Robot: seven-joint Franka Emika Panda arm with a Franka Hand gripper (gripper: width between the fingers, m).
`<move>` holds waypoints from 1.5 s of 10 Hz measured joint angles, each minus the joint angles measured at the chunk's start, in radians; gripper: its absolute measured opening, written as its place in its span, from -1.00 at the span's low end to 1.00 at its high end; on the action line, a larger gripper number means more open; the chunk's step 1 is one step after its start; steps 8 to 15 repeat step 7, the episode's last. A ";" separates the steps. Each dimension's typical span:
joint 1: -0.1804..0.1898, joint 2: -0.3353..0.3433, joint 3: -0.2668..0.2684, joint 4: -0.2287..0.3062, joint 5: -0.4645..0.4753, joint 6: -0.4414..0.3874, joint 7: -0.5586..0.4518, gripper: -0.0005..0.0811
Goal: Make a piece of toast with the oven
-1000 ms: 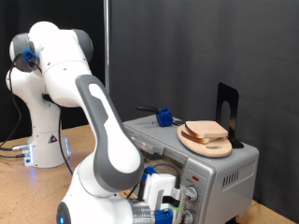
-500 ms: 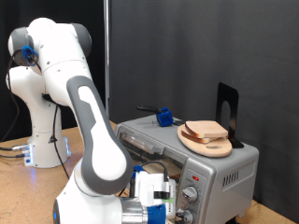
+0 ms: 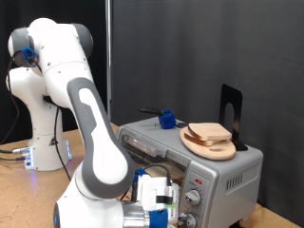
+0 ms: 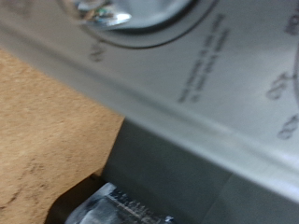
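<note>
Change: gripper has turned in place in the last half-second; arm stays low.
Gripper: white two-finger gripper [image 3: 163, 201] at the boxy silver-grey toaster oven [image 3: 214, 171] front, near its knobs; open or closed, cannot tell.
Toast: two pale square bread slices [image 3: 210, 133] on round wooden board [image 3: 207, 145] atop oven, far right, seemingly parked there.
Wrist view: dial markings, blurred.
</note>
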 joint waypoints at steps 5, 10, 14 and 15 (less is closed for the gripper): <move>-0.028 -0.010 -0.038 -0.001 -0.029 -0.066 0.082 0.65; -0.066 -0.042 -0.056 -0.016 -0.074 -0.167 0.181 0.89; -0.066 -0.042 -0.056 -0.016 -0.074 -0.167 0.181 0.89; -0.066 -0.042 -0.056 -0.016 -0.074 -0.167 0.181 0.89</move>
